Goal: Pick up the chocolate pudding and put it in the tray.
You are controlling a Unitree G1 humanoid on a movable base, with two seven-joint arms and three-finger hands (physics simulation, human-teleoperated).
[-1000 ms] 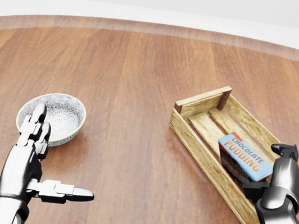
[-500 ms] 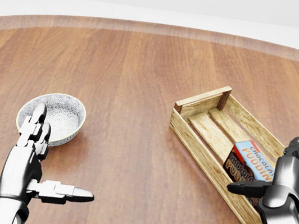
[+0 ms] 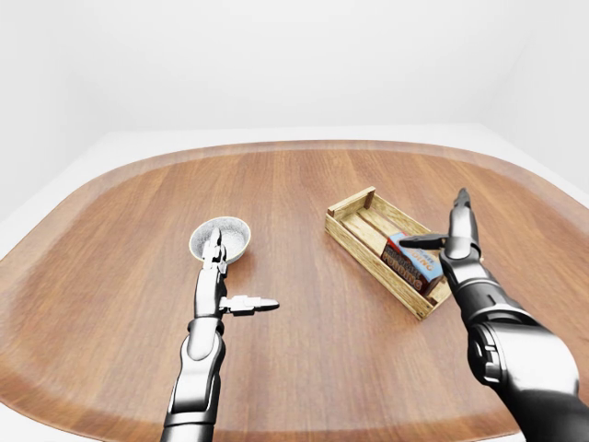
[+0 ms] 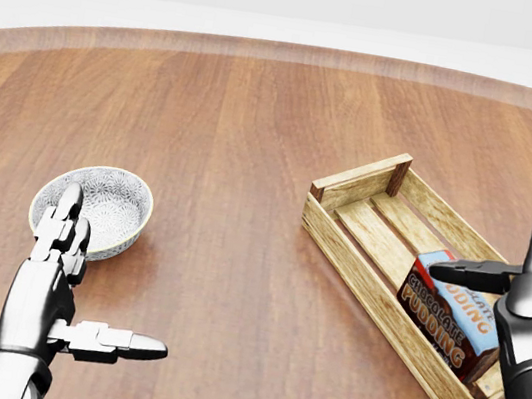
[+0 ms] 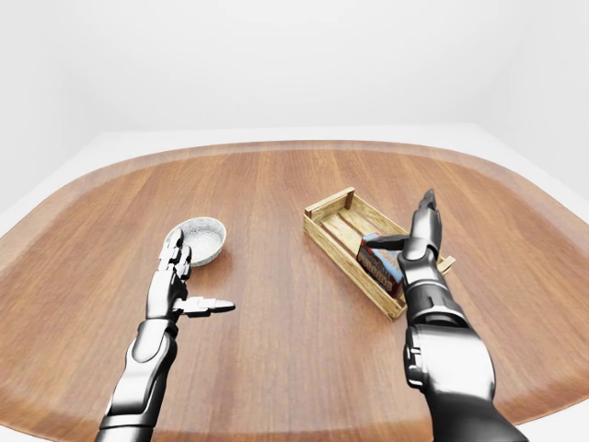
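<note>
The chocolate pudding box (image 4: 451,318), blue and brown, lies tilted inside the wooden tray (image 4: 367,187), at the tray's lower right end in the head view. My right hand (image 4: 527,263) is open above the box, fingers spread, thumb pointing left, and does not touch it. My left hand (image 4: 81,282) is open and empty at the lower left, just below the bowl. The box also shows in the left-eye view (image 3: 411,262).
A patterned white bowl (image 4: 104,202) stands on the round wooden table (image 4: 226,132) at the left, close above my left hand. The table's rim curves across the top of the head view.
My right hand let go of the pudding box and rose up and to the right. The box dropped into the tray and settled on its side. The left arm has not moved.
</note>
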